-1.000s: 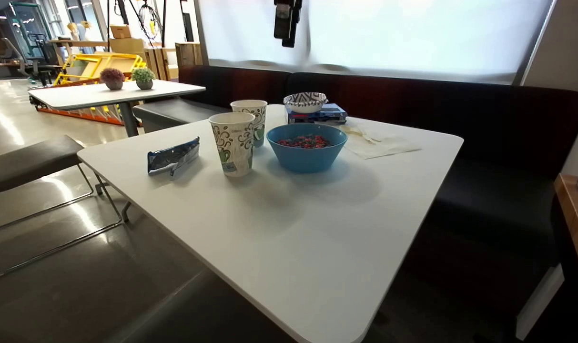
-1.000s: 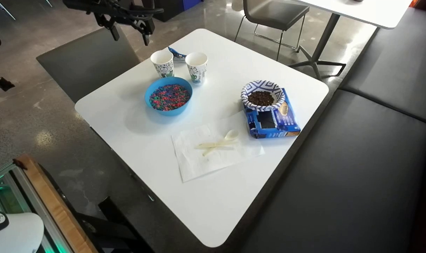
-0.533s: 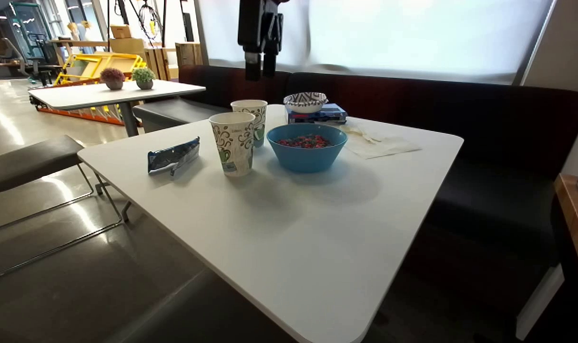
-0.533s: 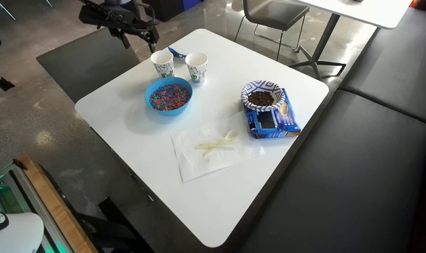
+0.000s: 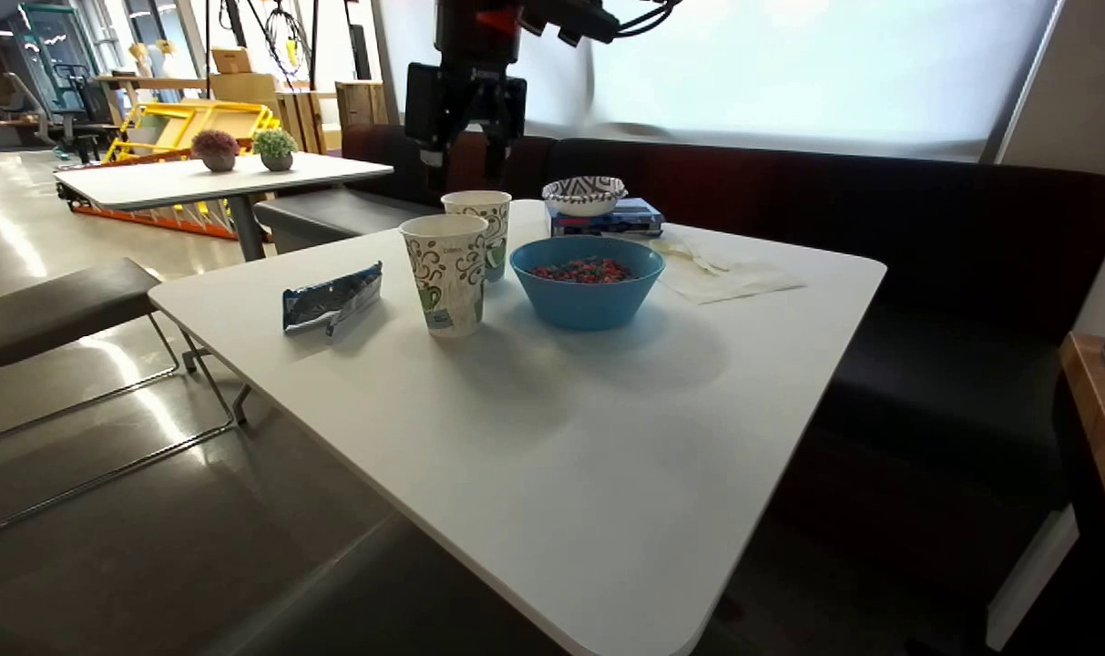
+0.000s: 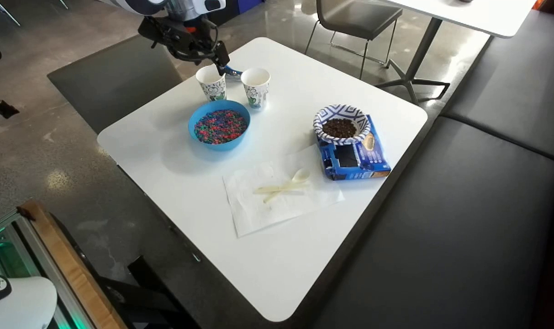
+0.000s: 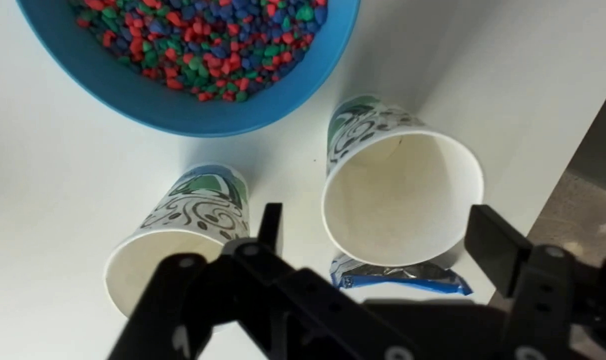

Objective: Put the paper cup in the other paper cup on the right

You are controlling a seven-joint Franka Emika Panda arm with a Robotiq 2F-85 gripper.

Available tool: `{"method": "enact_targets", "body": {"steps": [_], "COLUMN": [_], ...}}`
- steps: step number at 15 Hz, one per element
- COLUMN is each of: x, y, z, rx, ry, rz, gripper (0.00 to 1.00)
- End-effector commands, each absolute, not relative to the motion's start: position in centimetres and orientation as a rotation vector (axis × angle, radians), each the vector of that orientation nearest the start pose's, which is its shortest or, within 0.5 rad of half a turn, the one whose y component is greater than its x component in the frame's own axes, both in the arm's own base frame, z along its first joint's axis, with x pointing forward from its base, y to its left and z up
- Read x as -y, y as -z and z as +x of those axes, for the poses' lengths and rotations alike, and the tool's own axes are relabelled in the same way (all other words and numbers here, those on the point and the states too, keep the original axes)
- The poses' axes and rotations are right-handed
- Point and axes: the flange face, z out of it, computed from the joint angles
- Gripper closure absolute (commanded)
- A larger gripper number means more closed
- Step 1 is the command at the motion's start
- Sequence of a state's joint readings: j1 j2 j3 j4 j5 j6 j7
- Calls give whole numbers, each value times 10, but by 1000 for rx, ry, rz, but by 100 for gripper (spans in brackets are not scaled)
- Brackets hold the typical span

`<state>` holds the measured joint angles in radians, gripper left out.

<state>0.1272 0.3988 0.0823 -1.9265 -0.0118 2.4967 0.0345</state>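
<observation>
wrist view: my tool (image 7: 380,225) hangs nearest, fingers (image 7: 495,250) spread wide, the paper cup (image 7: 400,185) upright below, its mouth showing between them. the other paper cup (image 7: 195,215) stands apart beside it, then a blue bowl (image 7: 208,118) of coloured pebbles (image 7: 208,50) on the white bench (image 7: 43,165); well beyond, in an exterior view, a patterned bowl (image 6: 320,121) rests on a blue box (image 6: 372,160).

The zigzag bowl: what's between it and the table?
In both exterior views, a blue printed box lies between the patterned paper bowl and the white tabletop.
</observation>
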Motion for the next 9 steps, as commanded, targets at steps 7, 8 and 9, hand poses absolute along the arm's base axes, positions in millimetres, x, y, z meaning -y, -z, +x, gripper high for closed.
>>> {"method": "enact_targets", "body": {"steps": [7,8,9], "x": [-110,-110,-111], "y": [-261,-258,-258], "z": [656,655,654], "rx": [-33,-40,-44], "ry": [241,219,202], "rz": [-3113,-3116,-3119], "gripper": [74,82,92]}}
